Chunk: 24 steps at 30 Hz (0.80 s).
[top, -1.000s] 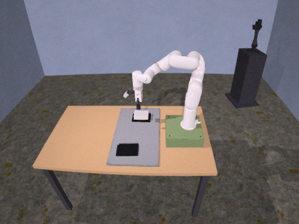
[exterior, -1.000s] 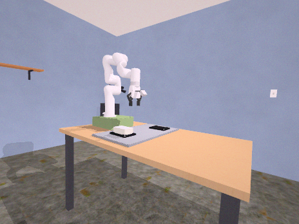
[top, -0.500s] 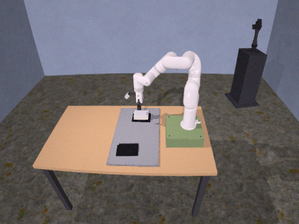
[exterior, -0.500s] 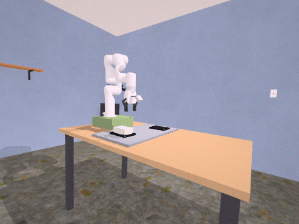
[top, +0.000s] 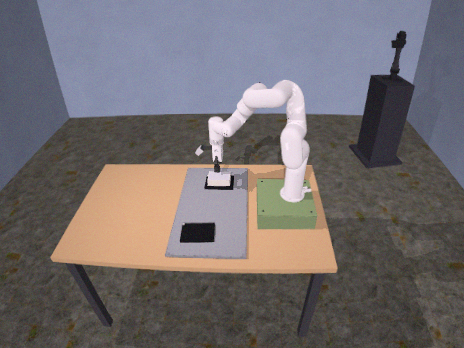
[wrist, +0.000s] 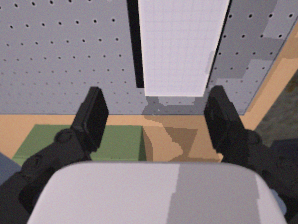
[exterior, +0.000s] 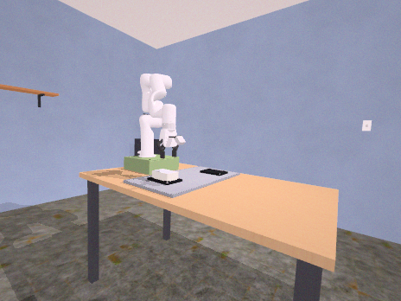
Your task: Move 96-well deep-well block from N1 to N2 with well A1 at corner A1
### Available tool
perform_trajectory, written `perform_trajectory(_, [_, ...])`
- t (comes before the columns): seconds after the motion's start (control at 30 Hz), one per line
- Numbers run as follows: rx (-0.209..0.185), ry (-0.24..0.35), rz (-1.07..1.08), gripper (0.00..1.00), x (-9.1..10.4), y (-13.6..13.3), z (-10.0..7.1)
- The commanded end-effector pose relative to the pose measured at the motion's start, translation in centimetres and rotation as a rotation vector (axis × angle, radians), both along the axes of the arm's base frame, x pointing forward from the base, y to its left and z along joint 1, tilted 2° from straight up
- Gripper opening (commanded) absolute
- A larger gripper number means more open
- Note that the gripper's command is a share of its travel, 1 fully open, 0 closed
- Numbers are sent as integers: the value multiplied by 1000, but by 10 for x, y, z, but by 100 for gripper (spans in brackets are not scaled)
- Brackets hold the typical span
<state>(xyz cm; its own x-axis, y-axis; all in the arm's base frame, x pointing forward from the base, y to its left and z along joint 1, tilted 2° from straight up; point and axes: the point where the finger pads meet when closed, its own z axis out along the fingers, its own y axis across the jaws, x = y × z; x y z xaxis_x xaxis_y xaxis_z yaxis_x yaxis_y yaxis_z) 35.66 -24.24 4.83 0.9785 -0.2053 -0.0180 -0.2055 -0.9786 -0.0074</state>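
The white deep-well block (top: 219, 180) stands on its black nest N1 (top: 218, 187) at the far end of the grey perforated mat (top: 210, 215). It also shows in the exterior view (exterior: 164, 175) and at the top of the wrist view (wrist: 179, 45). The empty black nest N2 (top: 197, 232) lies at the mat's near end; in the exterior view it shows further right (exterior: 213, 171). My gripper (top: 217, 166) hangs a little above the block, over its middle. Its two black fingers are open wide with nothing between them (wrist: 157, 117).
The arm stands on a green base block (top: 285, 205) beside the mat, close to N1. The mat lies on an orange table (top: 130, 215). A dark pedestal (top: 384, 120) stands on the floor far to the right.
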Motion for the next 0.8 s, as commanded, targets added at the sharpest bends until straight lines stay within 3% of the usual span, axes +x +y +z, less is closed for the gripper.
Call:
perform_trajectory(0.0, [-2, -3, 0, 100, -1, -14, -11])
perform_trajectory(0.1, [-2, -4, 0, 100, -3, -24, -19])
perform_trajectory(0.63, [-2, -4, 0, 100, -3, -24, -19])
perform_trajectory(0.77, [-2, -4, 0, 100, -3, -24, -25])
